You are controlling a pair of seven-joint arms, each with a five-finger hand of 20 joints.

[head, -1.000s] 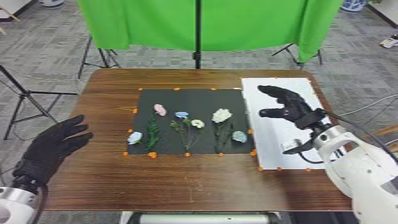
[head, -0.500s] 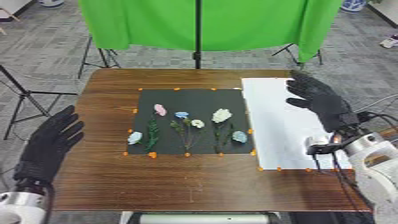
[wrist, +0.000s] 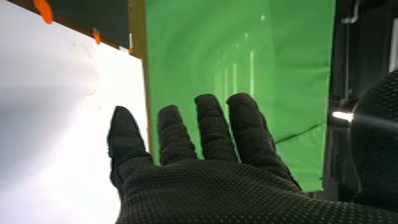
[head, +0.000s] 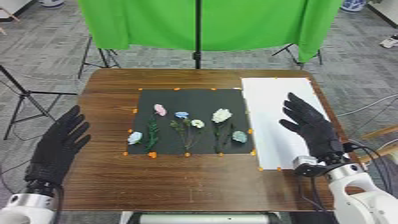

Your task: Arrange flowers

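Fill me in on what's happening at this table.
A robot is at work on a flower arrangement, but neither hand is holding anything right now. Its right hand is open above the white sheet, and its left hand is open at the table's left side. The flowers, pink, blue and white among them, lie spread out on the dark mat.

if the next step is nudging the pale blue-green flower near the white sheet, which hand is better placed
Probably the right hand: it is open over the white sheet, beside the side of the dark mat where the pale blue-green flower lies. The left hand is across at the table's left edge.
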